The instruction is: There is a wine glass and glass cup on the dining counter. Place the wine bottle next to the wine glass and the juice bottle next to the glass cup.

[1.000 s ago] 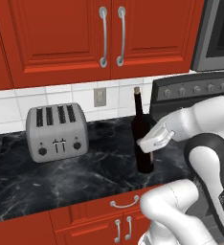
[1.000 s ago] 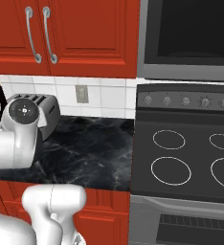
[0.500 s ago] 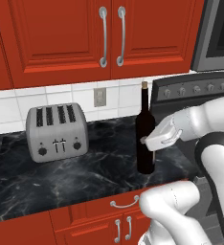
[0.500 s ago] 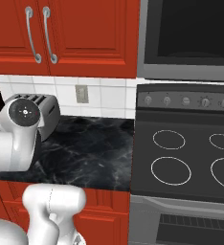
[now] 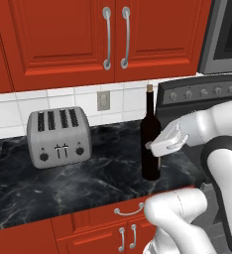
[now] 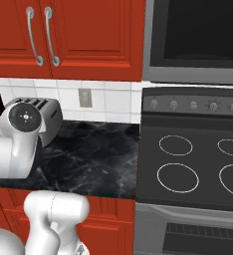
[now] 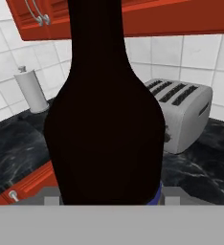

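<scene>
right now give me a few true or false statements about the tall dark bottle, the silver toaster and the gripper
1. The tall dark wine bottle with a tan cork top is held upright just above the black marble worktop. True.
2. The silver four-slot toaster lies tipped on its side. False: it stands upright, slots up.
3. The gripper is at the bottle's body. True.
4. The bottle stands on the black stove. False: it is over the worktop, left of the stove.
5. The red upper cabinet doors hang open. False: they are shut.
</scene>
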Controlling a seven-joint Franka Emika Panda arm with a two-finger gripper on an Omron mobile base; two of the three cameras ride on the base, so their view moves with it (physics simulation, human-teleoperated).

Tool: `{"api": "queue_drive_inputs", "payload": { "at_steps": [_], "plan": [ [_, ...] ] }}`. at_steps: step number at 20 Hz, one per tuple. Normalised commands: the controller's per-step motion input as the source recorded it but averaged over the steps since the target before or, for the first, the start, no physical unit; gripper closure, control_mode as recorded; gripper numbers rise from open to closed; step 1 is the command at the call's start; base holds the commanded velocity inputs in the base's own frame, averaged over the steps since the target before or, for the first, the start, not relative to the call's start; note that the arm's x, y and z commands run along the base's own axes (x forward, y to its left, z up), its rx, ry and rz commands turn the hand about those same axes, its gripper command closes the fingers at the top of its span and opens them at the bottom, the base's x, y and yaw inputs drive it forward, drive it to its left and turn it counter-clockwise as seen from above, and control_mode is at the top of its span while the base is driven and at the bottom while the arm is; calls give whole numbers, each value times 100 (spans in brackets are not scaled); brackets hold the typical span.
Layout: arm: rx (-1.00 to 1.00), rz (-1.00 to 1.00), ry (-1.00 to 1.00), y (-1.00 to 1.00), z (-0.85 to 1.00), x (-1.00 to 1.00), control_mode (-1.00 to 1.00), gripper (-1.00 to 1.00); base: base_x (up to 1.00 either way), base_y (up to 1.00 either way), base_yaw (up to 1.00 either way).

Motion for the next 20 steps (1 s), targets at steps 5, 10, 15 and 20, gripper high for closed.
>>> {"api": "queue_drive_inputs", "payload": {
  "at_steps": [5, 10, 15, 20],
  "plan": [
    [0, 0, 0, 0, 0, 0, 100, 100, -10, 0, 0],
    [0, 0, 0, 0, 0, 0, 100, 100, -56, -1, -1],
    [0, 0, 0, 0, 0, 0, 100, 100, -75, -5, -2],
    [0, 0, 0, 0, 0, 0, 100, 100, -70, -8, -17]
  ]
}}
